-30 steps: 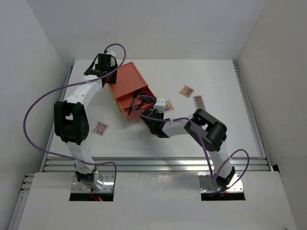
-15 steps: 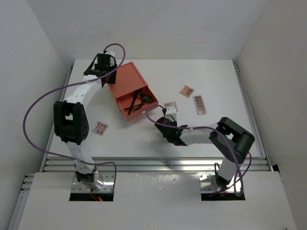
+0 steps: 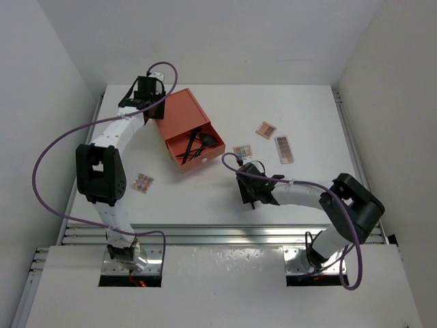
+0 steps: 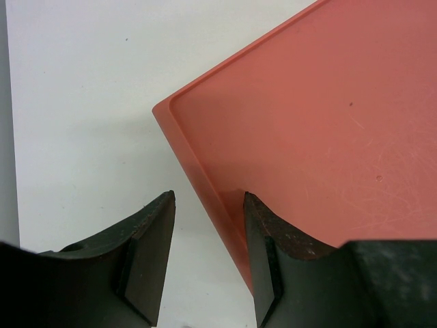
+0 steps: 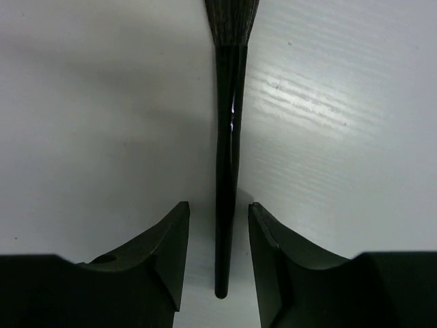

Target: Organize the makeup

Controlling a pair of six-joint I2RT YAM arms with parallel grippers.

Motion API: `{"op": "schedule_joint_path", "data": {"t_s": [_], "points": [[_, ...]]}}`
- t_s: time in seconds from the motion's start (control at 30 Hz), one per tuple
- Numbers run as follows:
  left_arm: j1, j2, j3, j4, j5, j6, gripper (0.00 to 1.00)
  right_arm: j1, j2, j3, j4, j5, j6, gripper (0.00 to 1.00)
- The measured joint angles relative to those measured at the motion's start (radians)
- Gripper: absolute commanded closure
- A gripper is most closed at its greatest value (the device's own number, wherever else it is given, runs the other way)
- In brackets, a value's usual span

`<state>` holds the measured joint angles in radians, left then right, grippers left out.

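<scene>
Your right gripper (image 5: 218,232) sits low over the white table (image 5: 95,102) with its fingers apart, straddling the tail end of a thin black brush with a dark bristle head (image 5: 229,137). The brush lies flat on the table, with a sliver of gap on either side. Your left gripper (image 4: 208,219) is spread too, one finger over the orange-red plastic box (image 4: 328,123) and the other just off its edge near a corner. Black sticks (image 3: 198,141) lie in the box's open drawer (image 3: 184,156). Three small flat palettes (image 3: 266,129) lie to the right of the box, and a fourth palette (image 3: 143,182) lies beside the left arm.
</scene>
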<state>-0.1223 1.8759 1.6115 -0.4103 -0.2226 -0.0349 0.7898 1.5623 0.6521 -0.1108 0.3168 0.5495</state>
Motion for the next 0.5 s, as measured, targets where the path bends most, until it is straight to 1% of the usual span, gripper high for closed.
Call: {"op": "schedule_joint_path", "data": {"t_s": [0.07, 0.17, 0.2, 0.23, 0.27, 0.3, 0.37, 0.5], "points": [[0.0, 0.0, 0.0, 0.0, 0.0, 0.0, 0.5, -0.029, 0.026, 0.03, -0.006, -0.035, -0.014, 0.64], [0.0, 0.0, 0.0, -0.001, 0.0, 0.0, 0.5, -0.062, 0.053, 0.06, -0.013, -0.073, -0.028, 0.65], [0.0, 0.0, 0.0, -0.001, 0.0, 0.0, 0.5, -0.068, 0.057, 0.066, -0.015, -0.079, -0.033, 0.68], [0.0, 0.0, 0.0, -0.001, 0.001, 0.0, 0.5, -0.072, 0.063, 0.073, -0.02, -0.086, -0.04, 0.71], [0.001, 0.0, 0.0, -0.001, 0.001, 0.0, 0.5, -0.076, 0.069, 0.082, -0.025, -0.094, -0.047, 0.77], [0.002, 0.0, 0.0, -0.001, 0.003, 0.0, 0.5, -0.077, 0.077, 0.092, -0.031, -0.103, -0.053, 0.91], [0.005, -0.001, 0.0, -0.002, 0.006, 0.0, 0.5, -0.08, 0.095, 0.112, -0.032, -0.12, -0.063, 0.99], [0.007, -0.002, 0.0, -0.003, 0.008, 0.0, 0.5, -0.093, 0.068, 0.073, 0.018, -0.146, -0.096, 1.0]]}}
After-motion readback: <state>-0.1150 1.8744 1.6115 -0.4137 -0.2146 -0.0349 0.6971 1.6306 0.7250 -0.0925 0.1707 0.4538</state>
